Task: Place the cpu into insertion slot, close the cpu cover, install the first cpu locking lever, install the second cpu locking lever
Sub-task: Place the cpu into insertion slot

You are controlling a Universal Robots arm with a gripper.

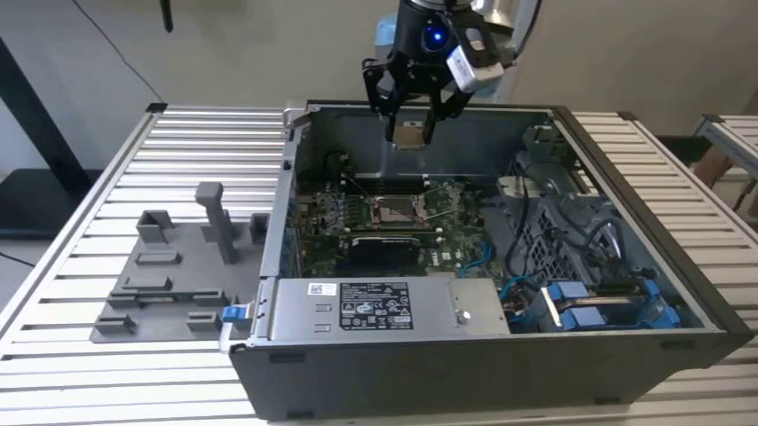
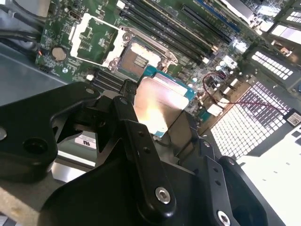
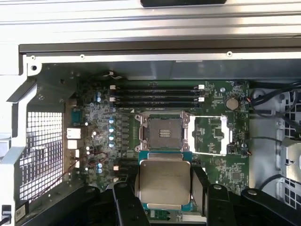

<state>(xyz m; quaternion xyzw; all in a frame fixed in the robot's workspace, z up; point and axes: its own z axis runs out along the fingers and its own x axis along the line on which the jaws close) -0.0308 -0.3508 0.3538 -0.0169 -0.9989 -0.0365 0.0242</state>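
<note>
Printed matter, listed for you:
1. Black label (image 1: 375,306) with white print, on the grey power-supply box (image 1: 474,311). You cannot read the print.
2. Small white sticker (image 1: 319,287) just beside that label, on the same box. The print is too fine to read.
3. White sticker (image 2: 292,117) beside the perforated metal panel (image 2: 244,127) in the second wrist view. Unreadable.
4. cpu (image 3: 164,181), metal top. No marking you can read.

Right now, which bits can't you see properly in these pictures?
The cpu: its two gripped edges, covered by the fingers of the end effector in both wrist views.
Part of the motherboard beside the socket: behind the end effector's dark body in the first wrist view.
Socket pins: too small to make out in the exterior view.
The arm: cut off by the exterior view's top edge.
</note>
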